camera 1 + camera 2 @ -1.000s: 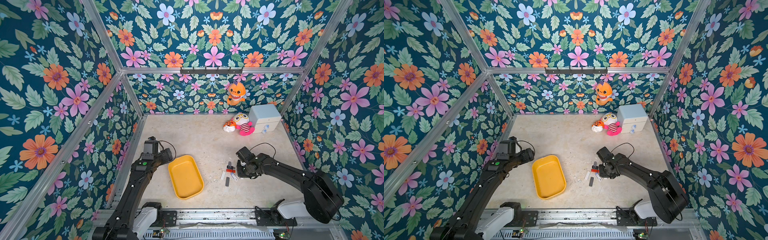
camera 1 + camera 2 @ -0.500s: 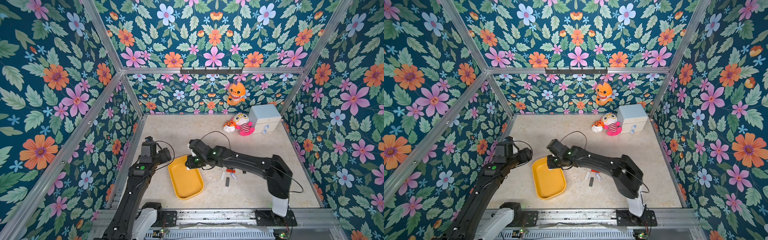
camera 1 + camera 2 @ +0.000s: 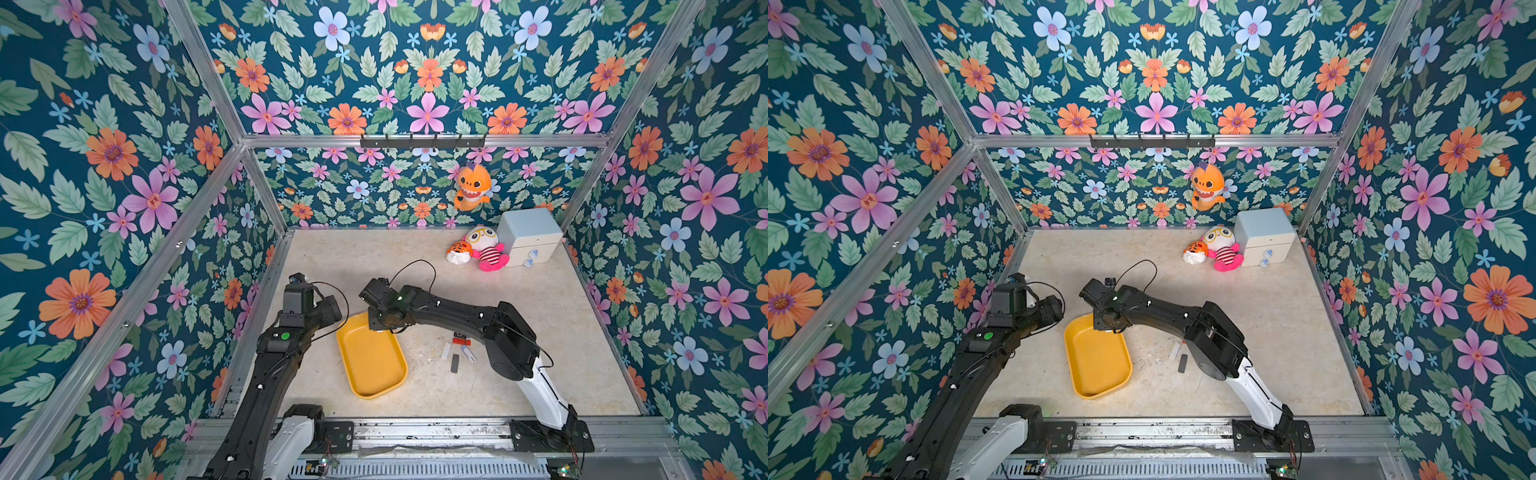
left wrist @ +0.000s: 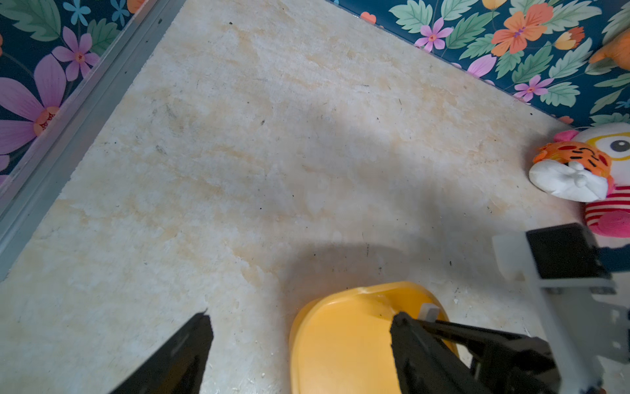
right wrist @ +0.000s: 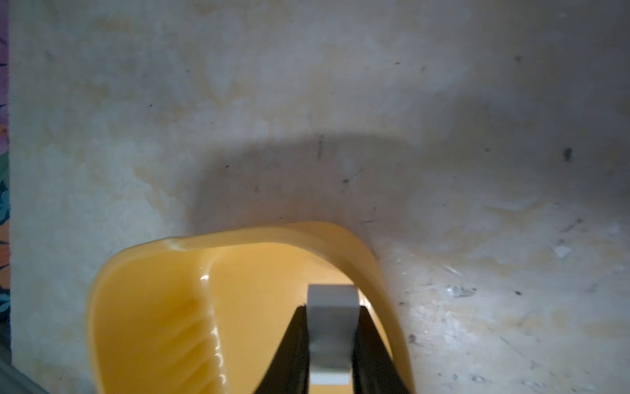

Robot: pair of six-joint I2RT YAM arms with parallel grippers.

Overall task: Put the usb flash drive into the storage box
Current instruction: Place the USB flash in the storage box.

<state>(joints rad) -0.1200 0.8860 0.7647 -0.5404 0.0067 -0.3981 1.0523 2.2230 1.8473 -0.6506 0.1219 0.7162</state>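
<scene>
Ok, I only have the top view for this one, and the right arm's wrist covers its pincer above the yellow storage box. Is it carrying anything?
Observer: Yes. The right wrist view shows the right pincer shut on a pale grey flash drive.
Operator: Is the drive over the box or outside its rim?
Observer: Over the inside. The yellow floor of the storage box shows behind the drive, close to the rim at that end. I cannot tell whether it touches the floor.
Operator: And the left pincer?
Observer: The left wrist view shows the left pincer open, with nothing in it.
</scene>
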